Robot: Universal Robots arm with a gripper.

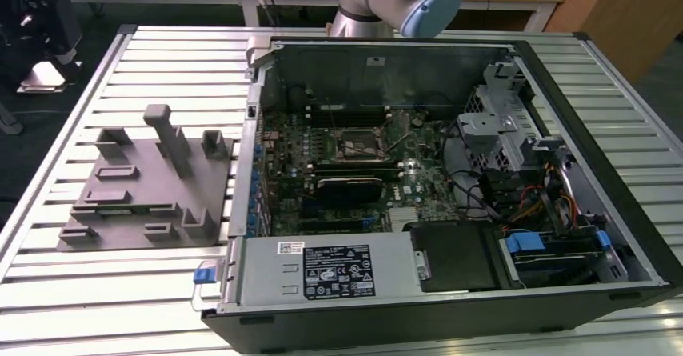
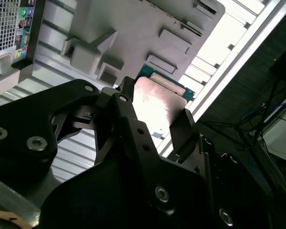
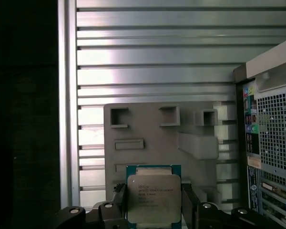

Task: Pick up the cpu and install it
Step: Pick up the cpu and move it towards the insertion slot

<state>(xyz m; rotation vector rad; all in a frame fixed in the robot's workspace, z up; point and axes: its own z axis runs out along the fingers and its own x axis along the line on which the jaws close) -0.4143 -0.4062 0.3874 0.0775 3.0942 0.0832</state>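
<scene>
Silver cpu (image 3: pixel 153 200) | sits within claw (image 3: pixel 152 192) | claw closed onto its two edges

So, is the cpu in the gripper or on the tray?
In the gripper: both wrist views show the cpu between its fingers, off the grey tray.

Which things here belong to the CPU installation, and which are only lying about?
Job:
- cpu, held in the gripper
- motherboard socket in the open computer case

Lying about:
- grey fixture tray
- power supply
</scene>
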